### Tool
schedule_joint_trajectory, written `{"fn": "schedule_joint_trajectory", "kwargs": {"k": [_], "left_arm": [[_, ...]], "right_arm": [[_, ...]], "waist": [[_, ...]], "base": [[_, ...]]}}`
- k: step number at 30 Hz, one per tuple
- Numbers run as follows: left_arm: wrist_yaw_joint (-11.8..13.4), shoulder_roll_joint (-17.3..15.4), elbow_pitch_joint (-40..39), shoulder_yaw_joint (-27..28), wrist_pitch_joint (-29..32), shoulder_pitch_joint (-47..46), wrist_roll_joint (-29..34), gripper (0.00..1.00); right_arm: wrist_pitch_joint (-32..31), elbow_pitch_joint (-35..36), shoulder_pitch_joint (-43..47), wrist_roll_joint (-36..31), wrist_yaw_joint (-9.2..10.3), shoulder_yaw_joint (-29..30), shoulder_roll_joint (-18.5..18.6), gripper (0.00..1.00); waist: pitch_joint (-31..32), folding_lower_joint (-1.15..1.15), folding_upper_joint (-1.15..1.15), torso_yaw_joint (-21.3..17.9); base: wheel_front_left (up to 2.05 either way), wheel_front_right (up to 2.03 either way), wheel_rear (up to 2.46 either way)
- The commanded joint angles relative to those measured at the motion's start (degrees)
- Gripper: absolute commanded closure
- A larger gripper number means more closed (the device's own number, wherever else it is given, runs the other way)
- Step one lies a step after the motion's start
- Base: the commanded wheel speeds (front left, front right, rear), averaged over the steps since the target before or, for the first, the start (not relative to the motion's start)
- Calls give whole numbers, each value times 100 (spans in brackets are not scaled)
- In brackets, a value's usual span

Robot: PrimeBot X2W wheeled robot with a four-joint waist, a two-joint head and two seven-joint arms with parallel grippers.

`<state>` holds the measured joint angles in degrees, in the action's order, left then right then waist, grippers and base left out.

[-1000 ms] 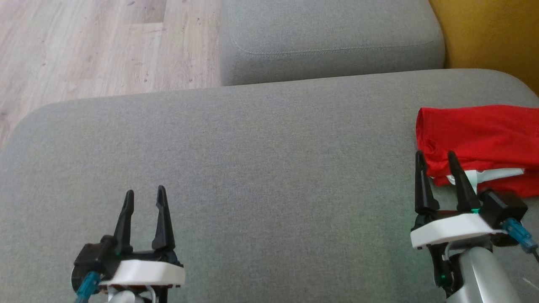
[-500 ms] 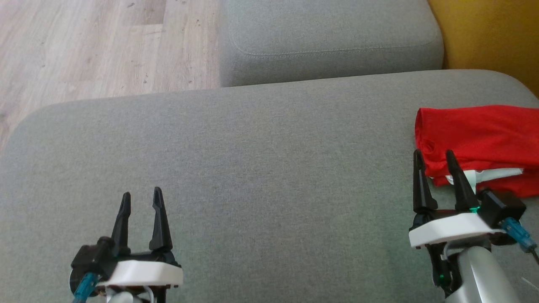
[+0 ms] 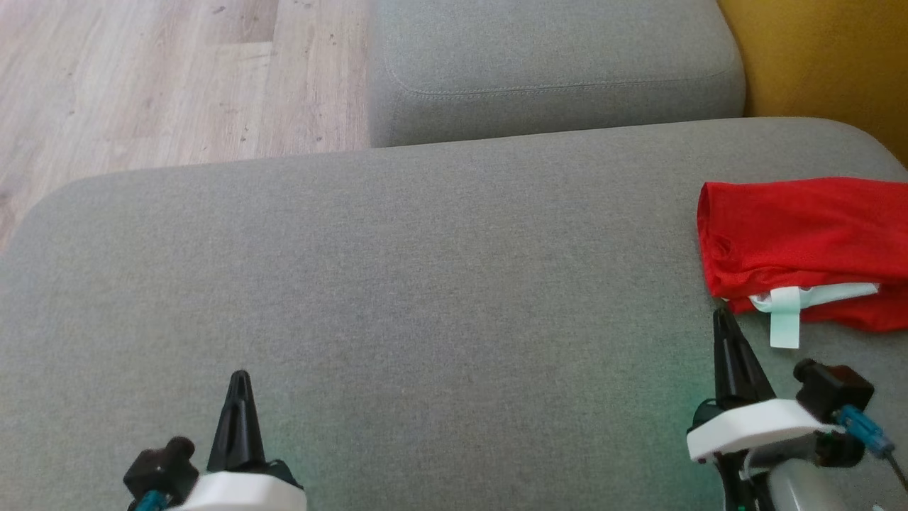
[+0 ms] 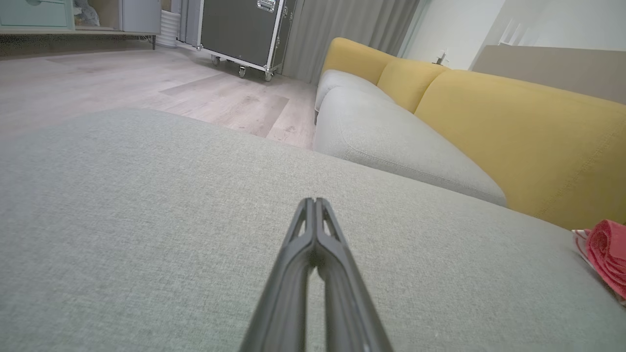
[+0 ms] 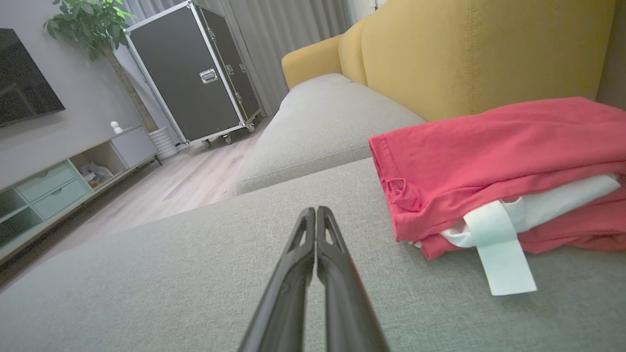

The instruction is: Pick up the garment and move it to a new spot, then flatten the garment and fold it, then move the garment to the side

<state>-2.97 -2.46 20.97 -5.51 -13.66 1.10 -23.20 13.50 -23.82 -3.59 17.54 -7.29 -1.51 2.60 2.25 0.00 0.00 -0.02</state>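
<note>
The garment [image 3: 801, 238] is red with a white inner layer and a pale tag, and it lies folded at the right edge of the grey sofa seat [image 3: 425, 284]. The right wrist view shows the garment [image 5: 489, 156] just right of my fingers, with its tag hanging toward me. My right gripper [image 3: 723, 319] is shut and empty, its tip just short of the garment's near left corner. My left gripper [image 3: 240, 380] is shut and empty over bare cushion at the lower left. In the left wrist view the garment [image 4: 606, 254] peeks in at the far right.
A second grey seat cushion [image 3: 553, 64] lies beyond, with the yellow sofa back [image 3: 823, 57] at the upper right. Wooden floor [image 3: 142, 78] lies past the seat's far left edge. A black wheeled case [image 5: 195, 78] stands across the room.
Both grippers have shut and drawn back toward the bottom of the head view. The right one has left the garment's corner, baring the white tag.
</note>
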Motion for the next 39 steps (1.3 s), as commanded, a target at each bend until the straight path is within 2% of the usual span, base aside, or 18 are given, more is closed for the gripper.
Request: {"fn": "schedule_joint_trajectory", "kwargs": {"k": [1,39], "left_arm": [[-20,-3,-192,67,24,-289,-142,100],[-154,-15,-359,410,634,-415,-2248,100]], "right_arm": [[-52,223,-323,172,-1,35,10,100],[-651,470,-293,2443,-7,267,15,100]], "waist": [[-4,0,0,1],[-79,0,0,1]], "base": [[0,0,0],[0,0,0]]}}
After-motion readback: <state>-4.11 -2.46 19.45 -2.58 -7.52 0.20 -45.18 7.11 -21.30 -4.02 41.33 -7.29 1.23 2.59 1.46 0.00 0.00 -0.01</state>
